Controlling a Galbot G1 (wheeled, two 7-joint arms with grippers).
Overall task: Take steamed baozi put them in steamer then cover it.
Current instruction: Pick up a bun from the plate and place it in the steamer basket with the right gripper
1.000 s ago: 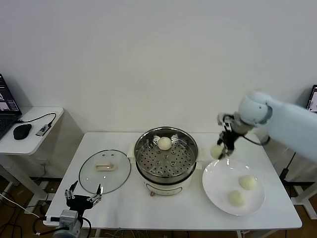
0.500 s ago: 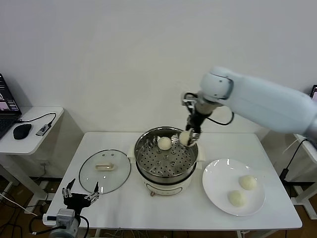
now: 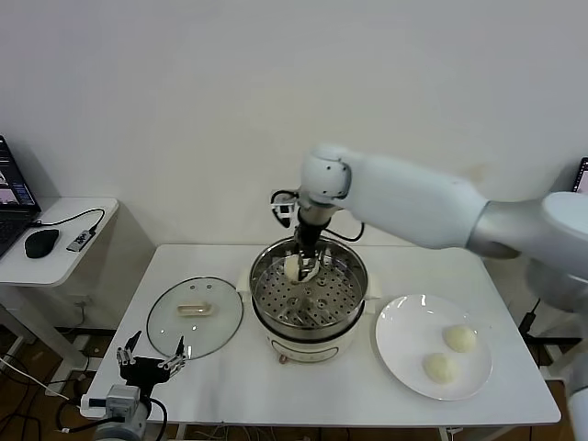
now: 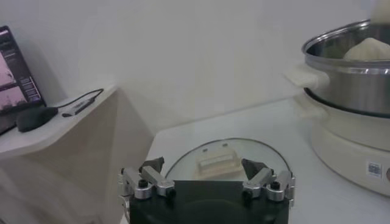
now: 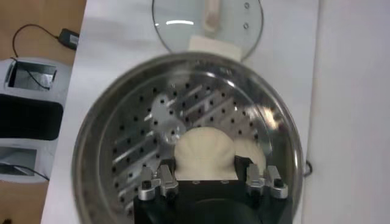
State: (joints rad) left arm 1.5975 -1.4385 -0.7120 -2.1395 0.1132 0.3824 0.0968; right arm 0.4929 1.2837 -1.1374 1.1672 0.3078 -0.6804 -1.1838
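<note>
Right gripper (image 3: pixel 303 266) over the far half of the steamer (image 3: pixel 309 328), fingers clamped on one baozi (image 5: pixel 205 156); wrist view shows the bun filling the gap between the fingers, directly above the perforated tray (image 5: pixel 143 143). Second bun (image 5: pixel 253 151) on the tray just beside the held one, partly hidden behind it. Key relation: free tray lies straight below and toward the near edge of the worktop; the neighbouring bun sits on the far side, so release probably wants to go down or slightly nearward, not farther back. Contact between the two buns cannot be told.

Two more buns (image 3: pixel 449 353) on the white plate (image 3: pixel 395 344) near the worktop's right edge, well apart from the steamer. Cover (image 3: pixel 195 315) flat on the worktop toward the left edge, handle up, beside the steamer. Left gripper (image 3: pixel 152 363) at the near-left corner, fingers apart, nearer the cover than the right arm is. Judged roughly mid-task: two to load, cover not yet on.
</note>
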